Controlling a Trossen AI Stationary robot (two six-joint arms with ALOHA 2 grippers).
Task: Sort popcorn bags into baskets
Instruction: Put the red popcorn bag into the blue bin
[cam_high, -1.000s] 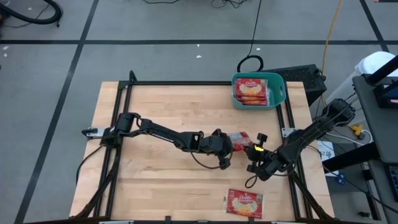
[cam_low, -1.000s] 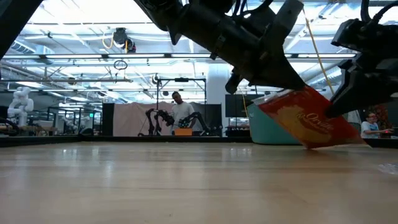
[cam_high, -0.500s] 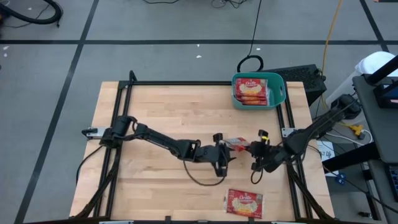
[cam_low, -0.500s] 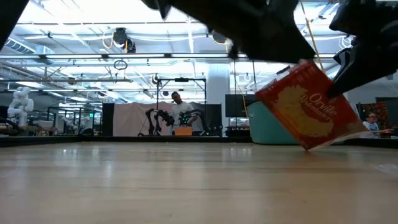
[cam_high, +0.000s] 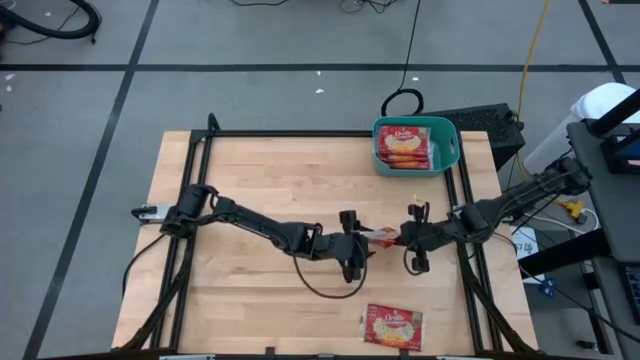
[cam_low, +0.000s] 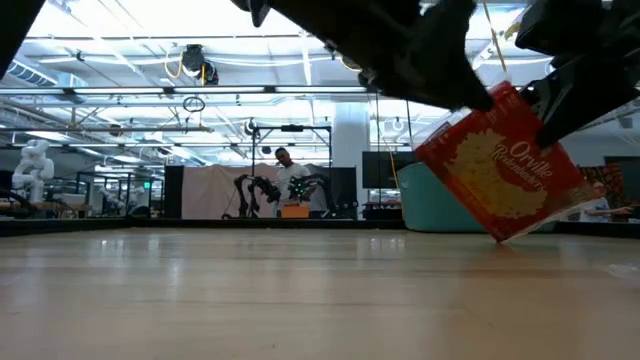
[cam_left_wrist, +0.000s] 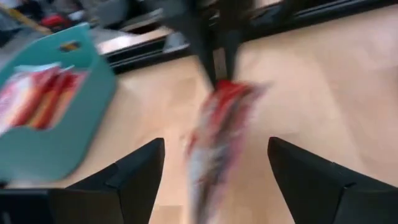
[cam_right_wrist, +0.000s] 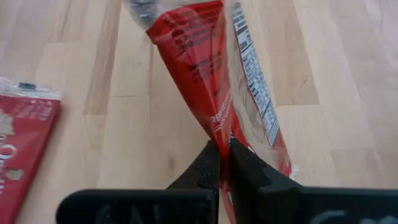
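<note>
- We see 1 red popcorn bag (cam_high: 381, 235) held up edge-on over the middle-right of the bench (cam_high: 250, 170), between the 2 grippers; in the low view it hangs tilted (cam_low: 500, 165) with its yellow popcorn face toward the camera and its lowest corner close above the wood.
- We see the right gripper (cam_right_wrist: 221, 163) with its fingers pressed together on one edge of that bag, the label panel with small print showing beside them in its wrist view; from above, this gripper (cam_high: 408, 236) sits just to the right of the bag.
- We see the left gripper (cam_high: 362, 240) just beside the bag's other end with its fingers (cam_left_wrist: 138, 171) standing wide apart; in the left wrist view the bag (cam_left_wrist: 214, 134) sits blurred in the gap between them, and we cannot tell whether either finger touches it.
- A 2nd bag (cam_high: 393, 327) lies flat, picture face up, near the front edge of the bench, well apart from both grippers.
- The teal basket (cam_high: 450, 145) stands at the far right corner of the bench with at least 1 bag (cam_high: 404, 146) lying flat inside it.
- Beyond the bench, the low view shows a person (cam_low: 291, 180) far off in the room.
</note>
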